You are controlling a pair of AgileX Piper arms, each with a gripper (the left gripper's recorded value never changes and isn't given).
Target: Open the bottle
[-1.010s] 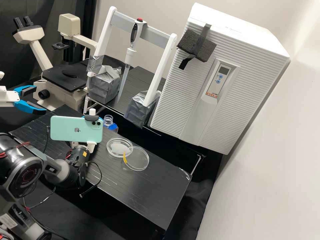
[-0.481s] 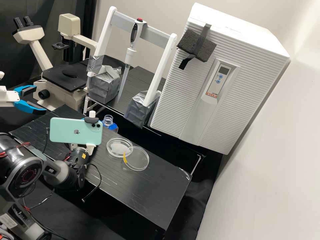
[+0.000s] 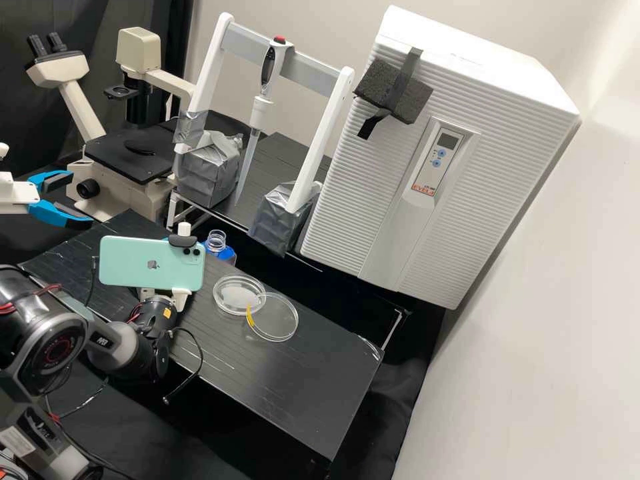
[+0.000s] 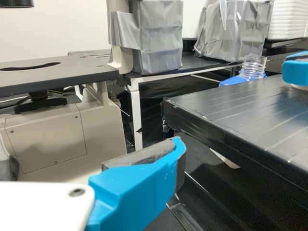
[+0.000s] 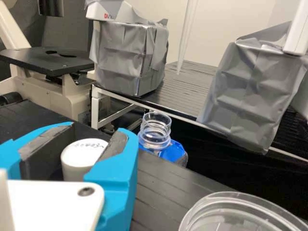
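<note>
Currently | left fingers (image 3: 59, 215) spread wide, empty, left of the desk (image 3: 300, 380), beside the microscope (image 3: 113, 160) | right fingers (image 5: 113, 168) clamped on white cap (image 5: 83, 155), over the desk | bottle (image 3: 217, 241) uncapped, upright at desk's far edge, near the cap | petri dishes (image 3: 273, 319) side by side, right of bottle
</note>
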